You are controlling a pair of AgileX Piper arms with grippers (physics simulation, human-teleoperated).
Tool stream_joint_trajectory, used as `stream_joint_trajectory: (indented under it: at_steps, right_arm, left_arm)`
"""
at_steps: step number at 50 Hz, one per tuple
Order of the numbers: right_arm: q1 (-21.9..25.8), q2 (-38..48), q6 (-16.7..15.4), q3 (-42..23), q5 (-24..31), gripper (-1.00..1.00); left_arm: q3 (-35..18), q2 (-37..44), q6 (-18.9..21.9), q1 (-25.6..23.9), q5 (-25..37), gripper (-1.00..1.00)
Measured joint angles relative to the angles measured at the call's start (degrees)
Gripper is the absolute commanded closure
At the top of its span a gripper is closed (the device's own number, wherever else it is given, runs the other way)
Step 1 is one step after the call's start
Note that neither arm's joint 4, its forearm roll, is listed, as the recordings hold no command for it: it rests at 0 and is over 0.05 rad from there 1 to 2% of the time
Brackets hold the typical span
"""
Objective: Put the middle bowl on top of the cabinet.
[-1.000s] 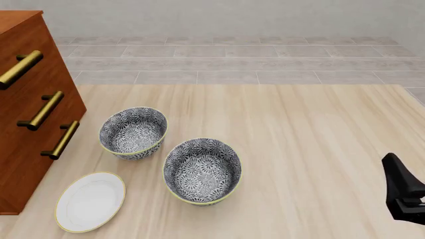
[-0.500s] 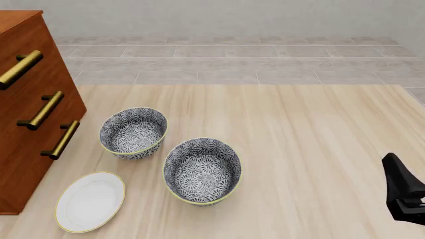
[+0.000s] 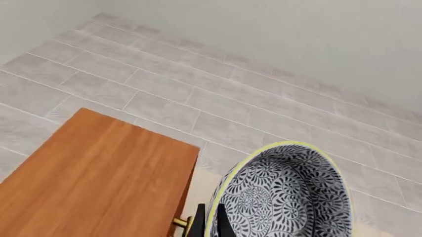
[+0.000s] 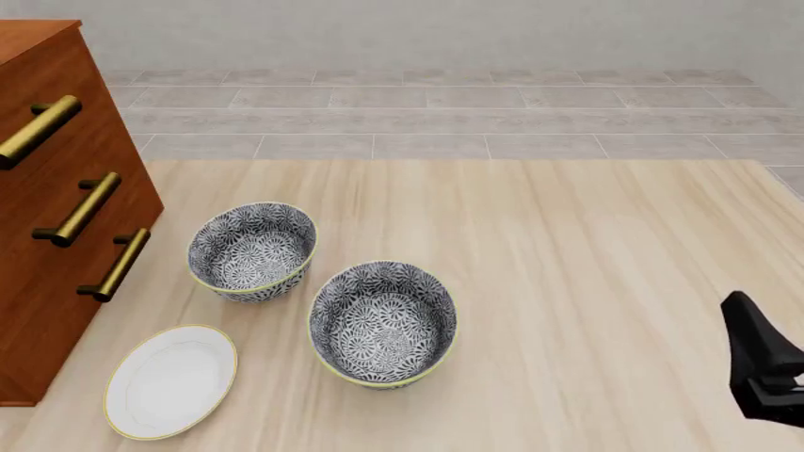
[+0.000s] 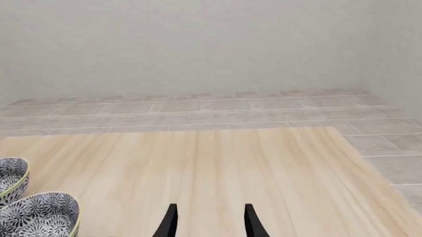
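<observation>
In the left wrist view the middle bowl [image 3: 283, 197], dark with a white floral pattern and a yellow-green rim, hangs in the air. My left gripper [image 3: 211, 223] is shut on its rim, one finger inside and one outside. Below and beside it lies the flat reddish-brown top of the cabinet [image 3: 99, 173]. The bowl is past the top's edge rather than over it. The front view shows the cabinet [image 4: 56, 282] at the left with its brass handles [image 4: 78, 209], but not the left arm or the held bowl. My right gripper [image 5: 209, 222] is open over bare table.
Two more patterned bowls [image 4: 251, 250] [image 4: 383, 322] stand on the wooden table [image 4: 578, 264] in front of the cabinet. A white plate [image 4: 171, 379] lies near the front left. The right arm [image 4: 763, 372] sits at the table's front right edge. Tiled floor lies beyond.
</observation>
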Motion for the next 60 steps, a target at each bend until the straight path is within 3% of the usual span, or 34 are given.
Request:
stream_joint_trajectory:
  at_steps: [60]
  right_arm:
    - [0.70,-1.07,-0.16,-0.51,1.80,-1.00]
  left_arm:
    - [3.24,-1.74,-5.16,12.25,1.21,1.00]
